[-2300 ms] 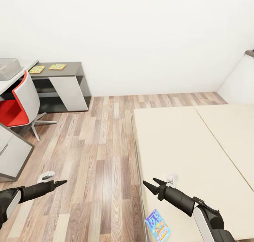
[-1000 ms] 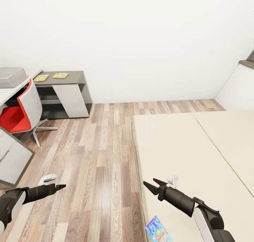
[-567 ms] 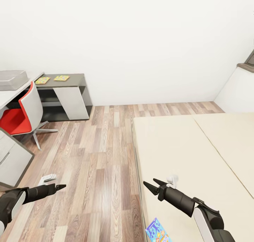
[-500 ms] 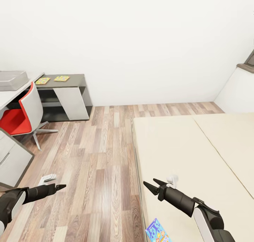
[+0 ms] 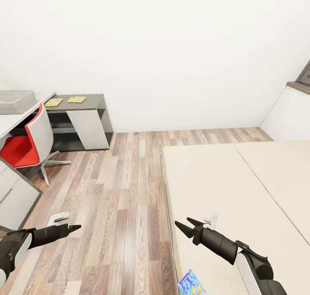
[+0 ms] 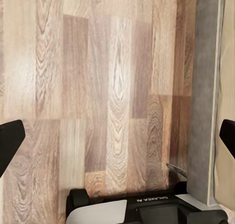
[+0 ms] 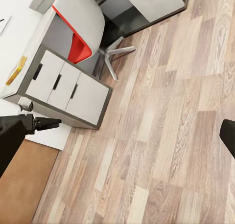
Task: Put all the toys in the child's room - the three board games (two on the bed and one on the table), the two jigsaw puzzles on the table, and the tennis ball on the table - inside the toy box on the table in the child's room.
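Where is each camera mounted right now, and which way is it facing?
Head: on the head, looking forward and down at bed, table, both arms.
Left wrist: on the left arm, facing wood floor and bed frame; left end effector tips show.
Right wrist: on the right arm, facing red chair and drawers.
Shared: floor; head and right wrist share the chair.

1. Wood-plank floor (image 6: 98,87) takes up most of the frame; boards in mixed tan and brown tones, grain clear.
2. Grey bed frame (image 6: 203,87) runs as a straight band along one side, meeting the planks.
3. Beyond the frame, a thin strip of beige mattress (image 6: 227,62) at the picture's edge.
4. Left gripper (image 6: 120,138): two dark fingertips (image 6: 10,141) show at opposite edges of the frame, set wide apart, nothing held between them.
5. Dark robot base with a pale panel and small lettering, too small to read, sits at the near edge.
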